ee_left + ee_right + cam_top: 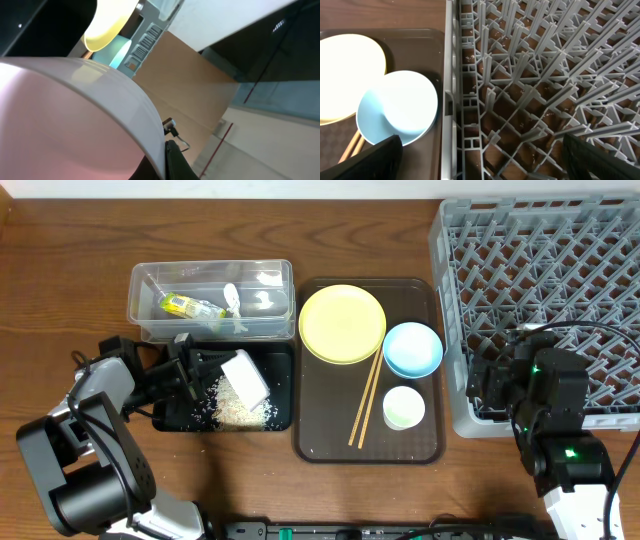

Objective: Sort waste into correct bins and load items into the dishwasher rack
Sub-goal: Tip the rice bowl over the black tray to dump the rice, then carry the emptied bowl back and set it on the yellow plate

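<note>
**Bowl tipped over the black tray, held by its rim**

The left gripper (212, 372) is clamped shut on the rim of the white bowl (245, 377), which lies tipped on its side above the black tray (283, 383). Loose rice (236, 409) lies scattered on the tray floor beneath it. In the left wrist view the bowl's pinkish inside (55, 125) fills much of the frame, and no stuck grains show on the part in view.

The right gripper (480, 162) hangs with jaws wide and empty over the near left edge of the dishwasher rack (540, 280).

The wrapper (185, 306) and white scrap (232, 298) are in the clear tub (140, 280). The yellow plate (342, 324), blue bowl (412, 349), white cup (404, 407) and chopsticks (365, 400) wait on the brown tray (320, 435).

The risks, as I judge them:
- A rim pinch on a smooth tilted bowl may slip (a drop would scatter rice past the tray).
- Leftover grains could ride into the rack.
- Carrying the bowl across could clip the plate, or meet the right arm parked at the rack's edge.
</note>
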Motion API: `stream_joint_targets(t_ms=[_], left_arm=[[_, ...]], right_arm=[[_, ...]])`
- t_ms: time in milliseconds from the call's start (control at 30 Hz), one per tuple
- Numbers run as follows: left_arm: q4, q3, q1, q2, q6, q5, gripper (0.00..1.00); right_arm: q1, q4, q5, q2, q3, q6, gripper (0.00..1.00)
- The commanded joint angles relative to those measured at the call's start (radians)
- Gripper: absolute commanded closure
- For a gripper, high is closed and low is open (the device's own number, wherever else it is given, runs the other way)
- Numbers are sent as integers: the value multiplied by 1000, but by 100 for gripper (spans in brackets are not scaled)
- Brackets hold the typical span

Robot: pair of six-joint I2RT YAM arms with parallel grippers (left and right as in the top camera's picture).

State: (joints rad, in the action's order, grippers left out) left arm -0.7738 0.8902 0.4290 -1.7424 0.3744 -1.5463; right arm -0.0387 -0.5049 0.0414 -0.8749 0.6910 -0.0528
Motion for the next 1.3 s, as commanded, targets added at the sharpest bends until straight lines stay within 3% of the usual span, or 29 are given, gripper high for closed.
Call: stream_joint_targets(t_ms=[0, 67, 167, 367, 567, 733, 1033, 1267], left_arm=[[1, 1, -26, 82, -135, -20, 94], [4, 9, -58, 143, -198, 44, 94], [33, 28, -132, 244, -204, 260, 94], [185, 71, -400, 399, -126, 705, 94], [425, 90, -700, 402, -145, 1060, 94], [621, 90, -886, 337, -256, 1323, 94], [905, 90, -990, 80, -321, 1383, 94], [959, 90, -992, -43, -318, 1371, 93]], right_arm=[[-8, -2, 3, 4, 18, -13, 1], [-8, -1, 3, 4, 18, -13, 1], [-8, -1, 3, 4, 18, -13, 2], [-8, 0, 3, 4, 18, -13, 1], [-8, -1, 3, 4, 18, -14, 2], [-8, -2, 3, 4, 18, -14, 2], [-8, -1, 3, 4, 18, -14, 2], [-8, -1, 3, 4, 18, -14, 2]])
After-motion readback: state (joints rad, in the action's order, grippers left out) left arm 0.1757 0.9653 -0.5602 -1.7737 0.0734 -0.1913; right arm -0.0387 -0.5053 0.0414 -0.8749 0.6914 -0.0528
